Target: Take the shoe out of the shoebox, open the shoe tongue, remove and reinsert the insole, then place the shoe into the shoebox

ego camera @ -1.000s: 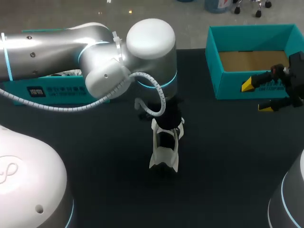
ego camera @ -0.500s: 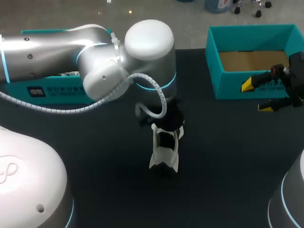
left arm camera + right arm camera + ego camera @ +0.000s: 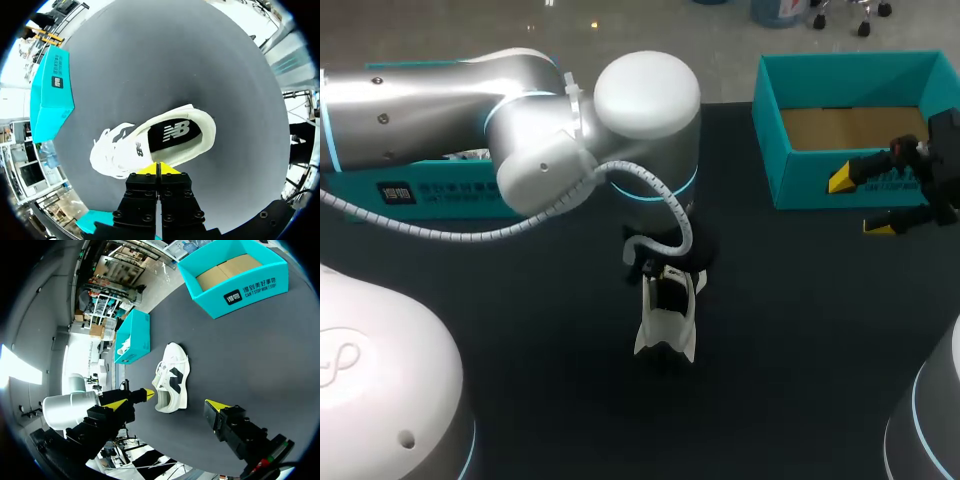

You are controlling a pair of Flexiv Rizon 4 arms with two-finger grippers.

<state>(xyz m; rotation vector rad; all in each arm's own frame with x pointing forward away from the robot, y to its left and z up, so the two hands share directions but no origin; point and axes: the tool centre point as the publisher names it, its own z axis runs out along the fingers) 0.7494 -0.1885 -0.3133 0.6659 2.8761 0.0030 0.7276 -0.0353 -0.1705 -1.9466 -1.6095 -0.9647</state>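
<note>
A white shoe (image 3: 666,322) lies on the black table (image 3: 800,330) near its middle, with a black insole (image 3: 175,135) showing inside. My left gripper (image 3: 159,169) is shut, its yellow tips pressed together right at the shoe's (image 3: 150,145) near side rim; I see nothing between them. From the head view my left gripper (image 3: 662,270) is mostly hidden under its own wrist, directly over the shoe. The open teal shoebox (image 3: 772,140) stands at the back right. My right gripper (image 3: 865,205) hangs open and holds nothing in front of the shoebox, with the shoe (image 3: 172,377) far ahead of it.
A second teal box (image 3: 420,190) stands at the back left, behind my left arm; in the right wrist view this box (image 3: 132,337) has something white in it. The shoebox (image 3: 235,285) has a brown cardboard floor.
My left arm's wrist has shifted slightly to the right over the shoe, and its cable has swung with it. The shoe and my right arm have not moved.
</note>
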